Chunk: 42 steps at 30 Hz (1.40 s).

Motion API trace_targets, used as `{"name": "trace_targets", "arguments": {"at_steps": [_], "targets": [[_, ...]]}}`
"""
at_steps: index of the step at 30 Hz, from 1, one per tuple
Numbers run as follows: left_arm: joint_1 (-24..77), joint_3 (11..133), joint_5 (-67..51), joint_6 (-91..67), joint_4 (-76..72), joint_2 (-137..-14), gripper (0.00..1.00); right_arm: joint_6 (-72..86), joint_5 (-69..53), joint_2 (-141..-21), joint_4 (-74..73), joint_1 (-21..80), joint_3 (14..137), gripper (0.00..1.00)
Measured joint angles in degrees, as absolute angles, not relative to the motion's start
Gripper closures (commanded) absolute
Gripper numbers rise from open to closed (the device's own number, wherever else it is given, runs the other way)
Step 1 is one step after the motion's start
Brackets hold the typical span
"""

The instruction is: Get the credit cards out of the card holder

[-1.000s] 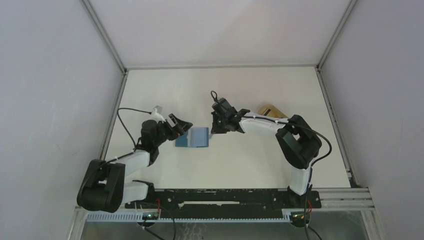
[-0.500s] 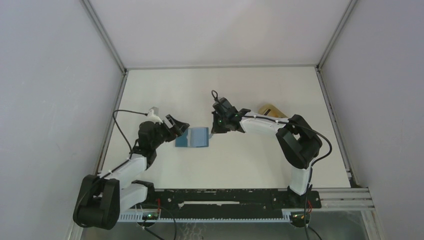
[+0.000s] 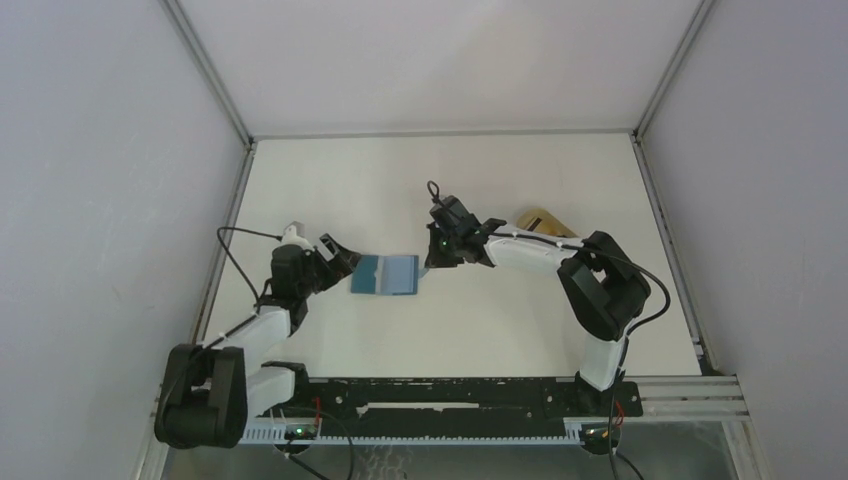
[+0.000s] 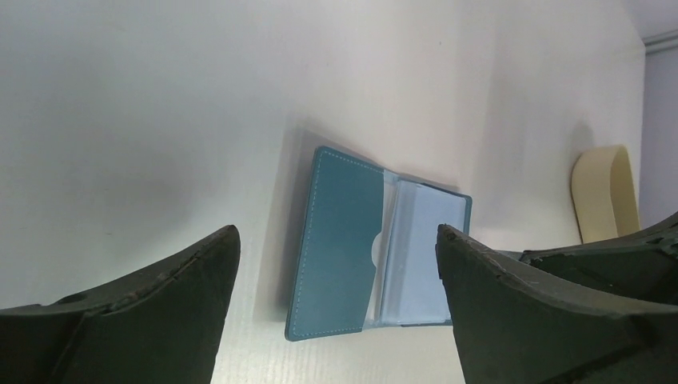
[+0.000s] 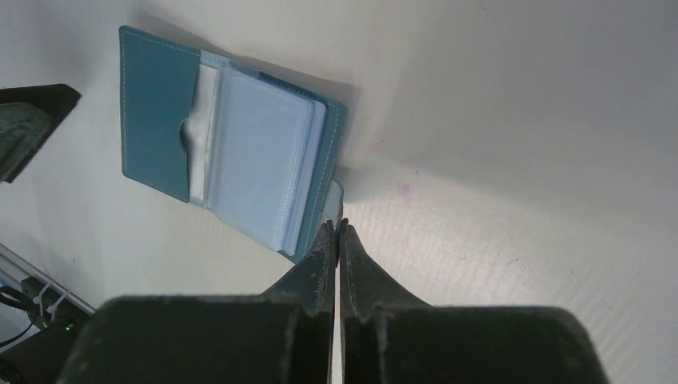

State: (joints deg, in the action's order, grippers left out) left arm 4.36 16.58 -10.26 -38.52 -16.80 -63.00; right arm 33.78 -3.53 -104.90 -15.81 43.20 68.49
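The teal card holder (image 3: 385,275) lies open like a book in the middle of the table, with clear pale sleeves (image 5: 256,160) showing inside. My left gripper (image 3: 346,258) hovers just left of it, open, with the card holder (image 4: 344,240) lying beyond its wide-spread jaws and untouched. My right gripper (image 3: 432,262) stands at the holder's right edge. Its tips (image 5: 334,226) are shut together on the little snap tab (image 5: 334,196) of the card holder (image 5: 160,112). One pale tan hollow container stands on the table behind the right arm.
The same tan container (image 4: 605,192) shows at the right in the left wrist view. White walls close in the table (image 3: 450,170) at the left, back and right. The arm bases and a black rail (image 3: 440,395) line the near edge.
My left gripper has drawn back to the left, away from the holder, still open. The holder and the right gripper have stayed where they were.
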Motion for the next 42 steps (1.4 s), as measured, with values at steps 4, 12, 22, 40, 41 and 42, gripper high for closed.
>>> {"name": "trace_targets", "arguments": {"at_steps": [4,12,22,40,41,42], "targets": [[4.4,15.7,-13.6,-40.0,-20.9,-67.8,0.04,33.8,-3.5,-104.1,-15.7,43.2,67.9,1.00],[4.4,15.3,-17.4,-41.7,-25.7,-71.3,0.04,33.8,-3.5,-103.6,-15.4,43.2,67.1,1.00],[4.4,14.2,-23.2,-45.5,-33.8,-75.8,0.04,33.8,-3.6,-103.6,-15.1,43.2,67.0,1.00],[13.3,13.8,-25.1,-52.5,-40.2,-71.0,0.03,33.8,-4.0,-103.6,-14.9,43.2,67.0,1.00],[14.7,13.8,-25.0,-52.8,-41.0,-72.1,0.03,33.8,-4.0,-103.6,-14.9,43.2,67.0,1.00],[15.7,13.8,-24.8,-53.5,-42.0,-73.5,0.04,33.8,-4.1,-103.6,-14.9,43.2,67.0,1.00]]}}
